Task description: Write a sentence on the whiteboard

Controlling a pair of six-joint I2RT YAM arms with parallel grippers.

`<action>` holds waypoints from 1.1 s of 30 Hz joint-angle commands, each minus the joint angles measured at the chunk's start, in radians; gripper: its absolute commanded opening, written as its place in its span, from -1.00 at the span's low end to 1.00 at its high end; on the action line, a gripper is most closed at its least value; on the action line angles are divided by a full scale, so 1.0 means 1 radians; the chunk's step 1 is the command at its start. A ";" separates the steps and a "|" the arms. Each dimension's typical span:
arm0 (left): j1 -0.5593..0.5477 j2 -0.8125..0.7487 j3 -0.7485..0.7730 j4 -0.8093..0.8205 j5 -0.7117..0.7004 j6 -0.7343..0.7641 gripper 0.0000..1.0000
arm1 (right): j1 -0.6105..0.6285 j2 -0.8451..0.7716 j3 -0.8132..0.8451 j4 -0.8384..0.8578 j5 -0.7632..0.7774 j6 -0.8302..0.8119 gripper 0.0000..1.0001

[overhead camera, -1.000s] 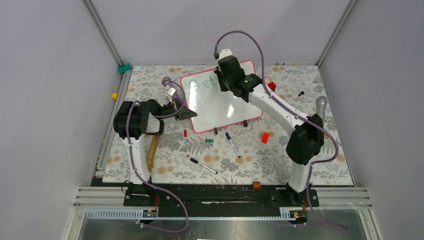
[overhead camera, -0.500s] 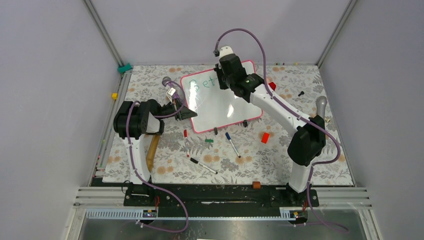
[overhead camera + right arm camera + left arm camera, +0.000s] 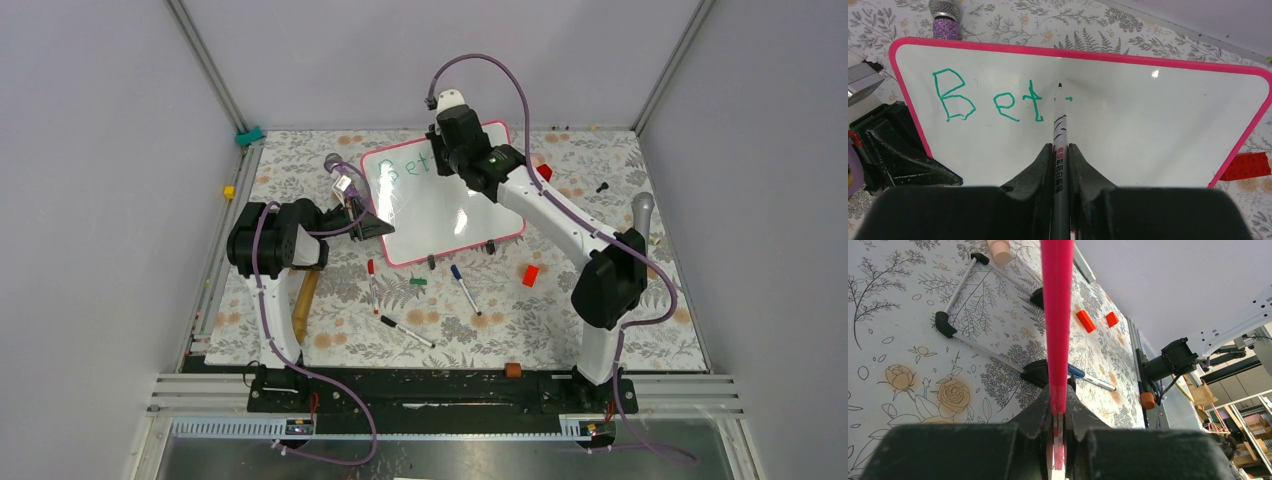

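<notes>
Here the whiteboard (image 3: pixel 445 215) lies at the far middle of the flowered surface (image 3: pixel 350 330), turned slightly askew. The left tool (image 3: pixel 1057 405) is clamped on the left edge of the board's pink frame. The right tool (image 3: pixel 1060 150) is closed around a marker (image 3: pixel 1059 125), and the marker's tip meets the board just right of the sentence (image 3: pixel 993 102). That sentence reads "Bet" in green, with a short dash beside it, along the board's far left part. Three loose markers (image 3: pixel 407 331) lie on the surface near the board's near edge, and a red block (image 3: pixel 530 275) sits to their right.
</notes>
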State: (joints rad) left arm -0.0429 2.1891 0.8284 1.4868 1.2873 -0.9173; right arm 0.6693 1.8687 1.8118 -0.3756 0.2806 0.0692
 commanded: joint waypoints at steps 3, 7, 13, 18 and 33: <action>-0.018 0.017 -0.015 -0.019 0.013 -0.008 -1.00 | -0.001 0.023 0.057 0.003 0.024 0.011 -1.00; -0.019 0.018 -0.015 -0.020 0.013 -0.010 -1.00 | -0.001 0.030 0.060 0.002 0.024 0.009 -1.00; -0.018 0.017 -0.015 -0.019 0.014 -0.011 -1.00 | -0.001 0.035 0.066 -0.002 0.033 0.008 -1.00; -0.018 0.018 -0.014 -0.019 0.015 -0.010 -1.00 | -0.001 0.041 0.068 -0.006 0.041 0.004 -1.00; -0.018 0.020 -0.012 -0.019 0.013 -0.013 -1.00 | -0.001 0.056 0.092 -0.061 0.044 -0.001 -1.00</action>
State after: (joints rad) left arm -0.0429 2.1891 0.8284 1.4868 1.2873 -0.9199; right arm 0.6693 1.9179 1.8618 -0.4225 0.2985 0.0689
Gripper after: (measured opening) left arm 0.066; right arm 0.176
